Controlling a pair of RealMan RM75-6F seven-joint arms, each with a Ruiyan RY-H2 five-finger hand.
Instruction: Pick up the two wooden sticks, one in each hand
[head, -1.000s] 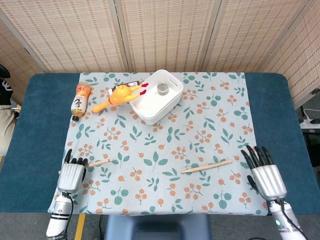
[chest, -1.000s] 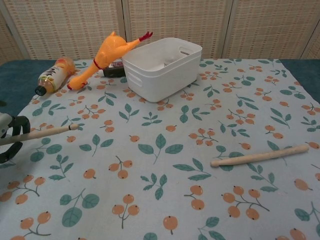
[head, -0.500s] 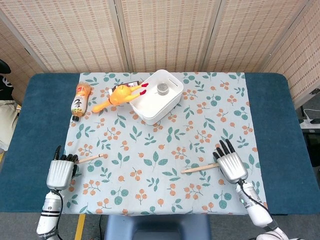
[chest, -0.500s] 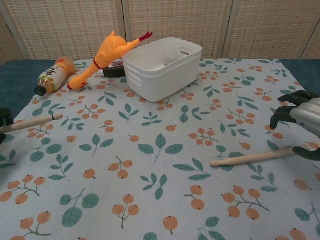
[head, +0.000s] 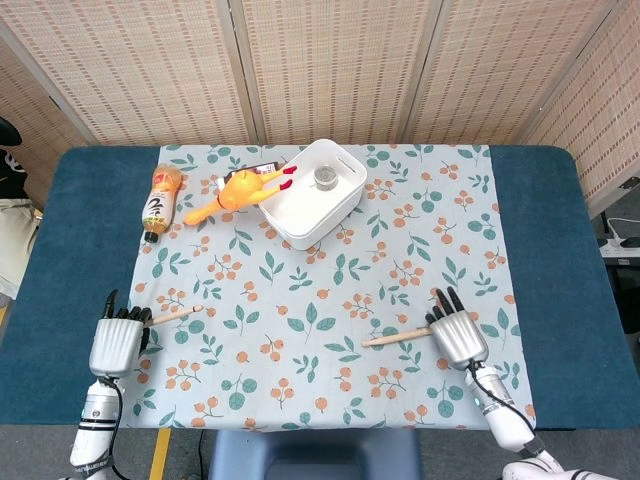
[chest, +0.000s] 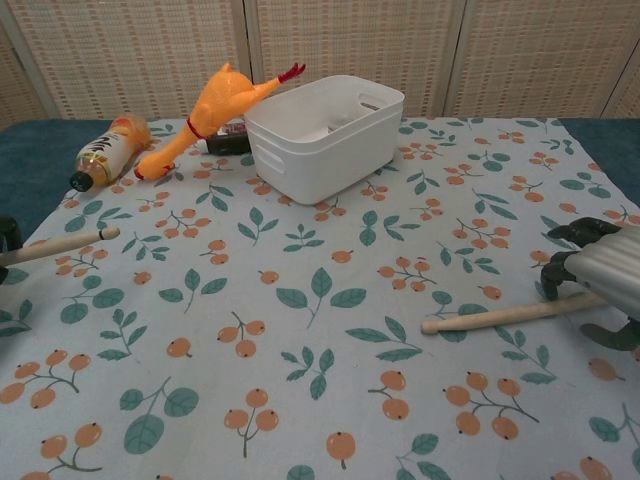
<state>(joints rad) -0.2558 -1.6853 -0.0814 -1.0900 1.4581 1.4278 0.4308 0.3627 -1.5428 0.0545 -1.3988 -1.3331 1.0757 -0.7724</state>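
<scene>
Two wooden sticks are in play, both at the near edge of the bench (head: 60, 250). The left hand (head: 116, 342) sits at the near left corner of the patterned cloth (head: 400, 260) with the left stick (head: 176, 314) running out from its fingers toward the centre; in the chest view the stick's tip appears to stand clear of the cloth, which suggests it is held and raised, though the hold itself is mostly out of frame. The right hand (chest: 598, 270) is over the outer end of the right stick (chest: 495, 316), which lies flat on the cloth. Its fingers (chest: 556, 272) curve down on the far side of the stick and another digit sits on the near side; they bracket it without visibly clamping it, so I judge this hand unclosed and empty.

Recommended for the step in hand: close the right fingers squarely across the stick's end before lifting, keep the palm low so the stick cannot roll away, then raise it level. The left should hold position meanwhile.

Further back stand a white bin (head: 312, 192), a rubber chicken (head: 240, 190) leaning on it, and a bottle (head: 159, 203), all well apart from both sticks.
</scene>
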